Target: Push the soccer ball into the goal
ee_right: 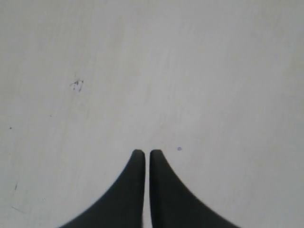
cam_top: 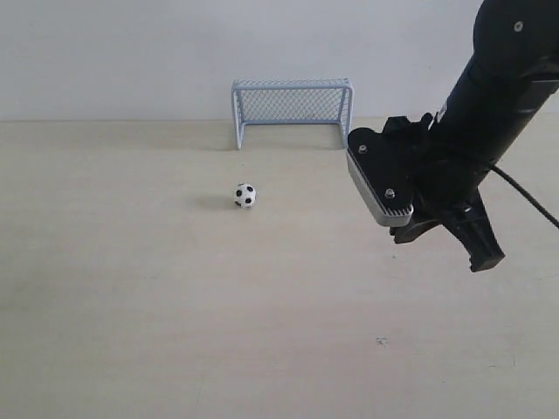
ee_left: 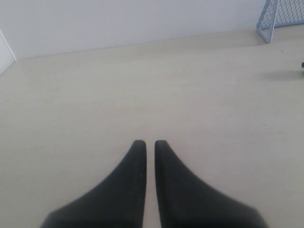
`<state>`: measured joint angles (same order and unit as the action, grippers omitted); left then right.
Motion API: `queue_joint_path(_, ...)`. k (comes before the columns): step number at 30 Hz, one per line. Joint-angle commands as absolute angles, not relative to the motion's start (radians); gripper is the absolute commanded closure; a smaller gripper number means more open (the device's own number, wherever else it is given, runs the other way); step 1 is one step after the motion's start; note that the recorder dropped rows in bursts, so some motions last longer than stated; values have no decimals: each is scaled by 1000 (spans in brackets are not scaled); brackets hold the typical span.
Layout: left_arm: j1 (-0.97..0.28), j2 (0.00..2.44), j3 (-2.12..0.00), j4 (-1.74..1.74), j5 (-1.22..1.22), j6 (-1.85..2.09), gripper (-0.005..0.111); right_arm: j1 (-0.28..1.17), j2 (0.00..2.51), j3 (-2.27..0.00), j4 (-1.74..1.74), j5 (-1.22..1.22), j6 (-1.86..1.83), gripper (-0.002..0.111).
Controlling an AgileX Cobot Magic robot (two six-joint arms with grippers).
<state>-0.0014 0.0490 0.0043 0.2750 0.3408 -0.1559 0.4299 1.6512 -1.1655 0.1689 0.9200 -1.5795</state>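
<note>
The soccer ball (cam_top: 245,195), small and white with black patches, rests on the pale table in front of the goal (cam_top: 292,103), which stands at the far edge against the wall. My right gripper (cam_top: 486,259) hangs above the table well to the right of the ball, shut and empty; the right wrist view shows its fingertips (ee_right: 147,153) close together over bare table. In the left wrist view my left gripper (ee_left: 149,142) is shut with nothing in it, and a corner of the goal (ee_left: 278,16) shows far off. The left arm is out of the exterior view.
The pale wooden table (cam_top: 131,288) runs back to a white wall. A small dark mark (cam_top: 381,341) lies on the table below the right arm, and shows again as a scuff (ee_right: 77,84) in the right wrist view.
</note>
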Motion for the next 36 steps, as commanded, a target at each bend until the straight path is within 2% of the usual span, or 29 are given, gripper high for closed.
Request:
queue_joint_path(1,-9,55,0,275,337,-165,100,427,1584,-1164,189,929,-1545,108)
queue_joint_path(10,-9,55,0,275,337,-165,100,427,1508,-1152,255,912,-1463,108)
queue_joint_path(25,-9,55,0,275,337,-165,100,427,1310,-926,235,658,-1297,108)
queue_joint_path(36,-9,55,0,275,337,-165,100,283,1185,-847,281,617,-1234,108)
